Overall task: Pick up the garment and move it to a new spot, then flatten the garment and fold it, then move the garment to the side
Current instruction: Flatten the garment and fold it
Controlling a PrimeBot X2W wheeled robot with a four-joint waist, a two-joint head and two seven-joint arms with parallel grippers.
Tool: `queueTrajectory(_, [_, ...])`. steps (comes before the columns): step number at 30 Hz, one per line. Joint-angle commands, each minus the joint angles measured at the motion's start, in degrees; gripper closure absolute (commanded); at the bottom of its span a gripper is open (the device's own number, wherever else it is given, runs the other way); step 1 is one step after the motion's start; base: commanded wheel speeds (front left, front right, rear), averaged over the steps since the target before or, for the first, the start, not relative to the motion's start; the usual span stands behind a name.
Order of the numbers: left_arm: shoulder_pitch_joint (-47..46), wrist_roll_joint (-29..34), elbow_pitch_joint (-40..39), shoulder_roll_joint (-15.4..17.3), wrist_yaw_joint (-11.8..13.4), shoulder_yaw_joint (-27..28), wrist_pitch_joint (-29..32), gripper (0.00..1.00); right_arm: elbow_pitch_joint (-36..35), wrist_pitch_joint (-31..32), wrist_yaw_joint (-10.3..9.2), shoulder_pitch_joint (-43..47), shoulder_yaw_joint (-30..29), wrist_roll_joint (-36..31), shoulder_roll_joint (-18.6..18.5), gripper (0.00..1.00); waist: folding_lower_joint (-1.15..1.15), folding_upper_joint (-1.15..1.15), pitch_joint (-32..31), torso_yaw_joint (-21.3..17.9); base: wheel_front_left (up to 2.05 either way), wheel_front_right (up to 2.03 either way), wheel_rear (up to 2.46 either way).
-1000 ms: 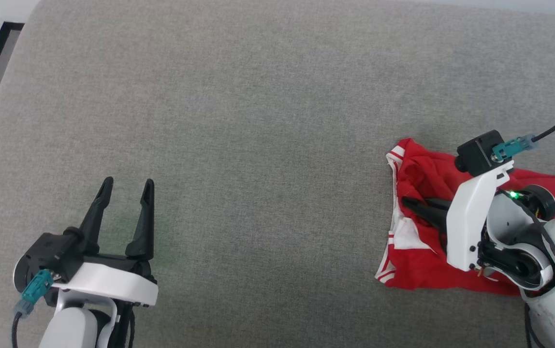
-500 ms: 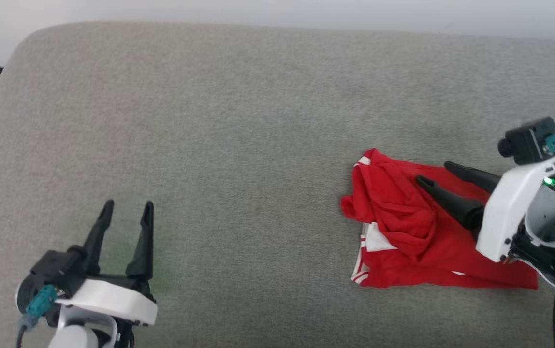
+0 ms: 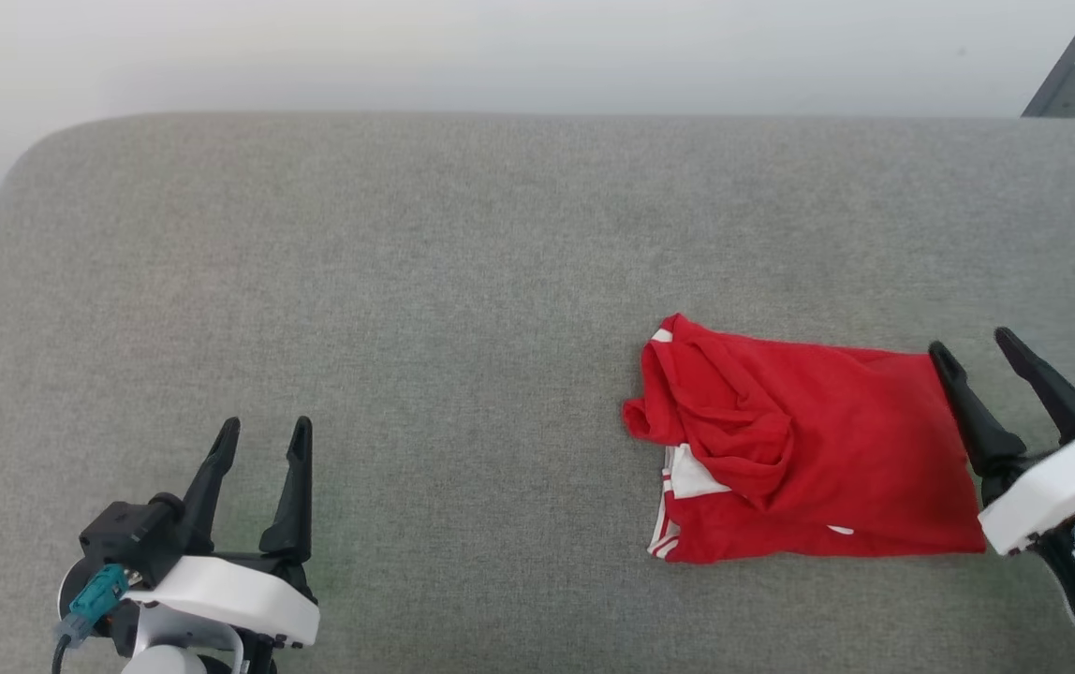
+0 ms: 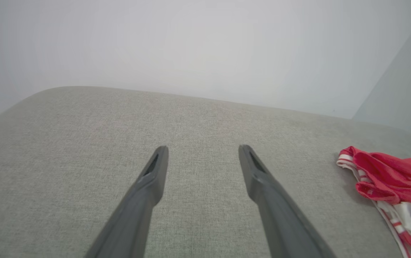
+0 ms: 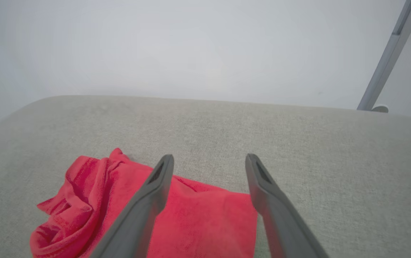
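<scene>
Garment: the red jersey (image 3: 809, 449) lies on the right part of the worktop (image 3: 406, 281), a rough rectangle folded over on itself, and nothing is holding it.
Long axis: left to right across the head view, so it's side-on to the robot.
Shape: the right end is a straight, flat edge. The left end is bunched into soft ridges, with white lining and red-and-white striped trim peeking out at the near left corner.
Material: thin, limp knit; my read is that it will sag and slide if lifted from 1 point.
Right hand (image 3: 971, 341): just beside the garment's right edge, 2 dark fingers spread wide, nothing between them. The inner finger sits at the cloth's far right corner, and I cannot tell whether it touches.
Direction: the jersey lies to that hand's left. In the right wrist view it spreads below and left of the fingers.
Left hand (image 3: 267, 422): well apart on the left, fingers parted, empty, over bare worktop.
Nearer arm: the right, clearly, so any regrasp or sideways push looks like its job.
Worktop: grey woven upholstery, matte, with rounded corners.
Beyond: a pale wall (image 3: 500, 47) and a grey metal post (image 3: 1067, 75) at upper right.
</scene>
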Motion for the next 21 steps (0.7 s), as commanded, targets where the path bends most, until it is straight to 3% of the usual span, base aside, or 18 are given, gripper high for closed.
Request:
queueTrajectory(1, [0.39,-0.39,0.01,0.03,0.13,-0.04,-0.29,0.0,0.35,-1.17,0.0,0.58,-0.29,-0.27,0.75,0.0,0.0,0.0,-0.71,-0.22,0.0,0.0,0.0])
queueTrajectory(7, [2.16,0.33,-1.32,0.37,0.13,0.77,-0.29,0.0,0.75,-5.2,0.0,3.2,-6.08,-6.8,4.59,0.0,0.0,0.0,-2.39,-0.84,0.0,0.0,0.0])
queueTrajectory(14, [5.77,1.99,-4.19,0.26,0.13,1.49,-0.29,0.0,-6.81,-5.2,0.0,9.8,-15.89,-12.91,8.52,0.0,0.0,0.0,-3.59,-0.47,0.0,0.0,0.0])
queueTrajectory(21, [10.34,3.03,-8.41,-0.4,0.13,2.83,-0.29,0.0,-12.47,-5.22,0.0,17.17,-20.95,-15.21,10.02,0.0,0.0,0.0,-3.5,0.14,0.0,0.0,0.0])
